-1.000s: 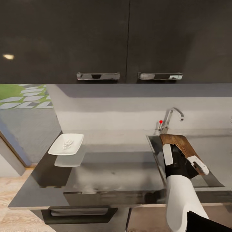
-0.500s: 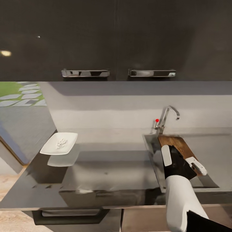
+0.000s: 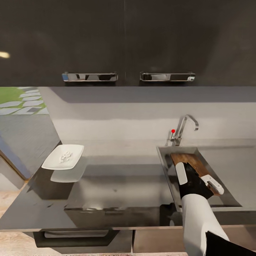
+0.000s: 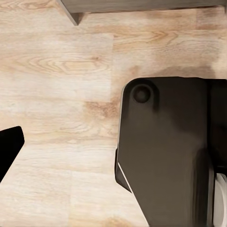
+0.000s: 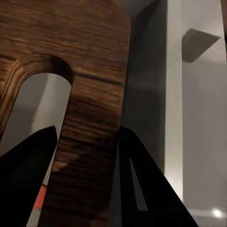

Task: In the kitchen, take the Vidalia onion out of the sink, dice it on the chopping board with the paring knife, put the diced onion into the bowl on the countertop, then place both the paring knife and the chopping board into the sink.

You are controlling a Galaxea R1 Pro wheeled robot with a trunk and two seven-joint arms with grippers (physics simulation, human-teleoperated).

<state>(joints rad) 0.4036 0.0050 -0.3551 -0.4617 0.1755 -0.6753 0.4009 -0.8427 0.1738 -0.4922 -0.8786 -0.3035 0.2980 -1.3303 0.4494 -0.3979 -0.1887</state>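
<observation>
My right gripper is shut on the brown chopping board, which slants down inside the steel sink below the tap. In the right wrist view its dark fingers clamp the chopping board beside the slot-shaped handle hole. A small red patch shows low in that slot; I cannot tell what it is. The white square bowl stands at the left end of the grey countertop with diced onion inside. The paring knife is hidden. One dark finger of the left gripper hangs over wooden floor, spread wide.
Dark wall cabinets with chrome handles hang above the counter. A drawer handle sits under the counter's front edge. The robot's dark base stands on light wooden floor. A window with grass lies at far left.
The camera has shifted, sliding the scene left. My right gripper has lowered the chopping board from the sink's rim down into the basin.
</observation>
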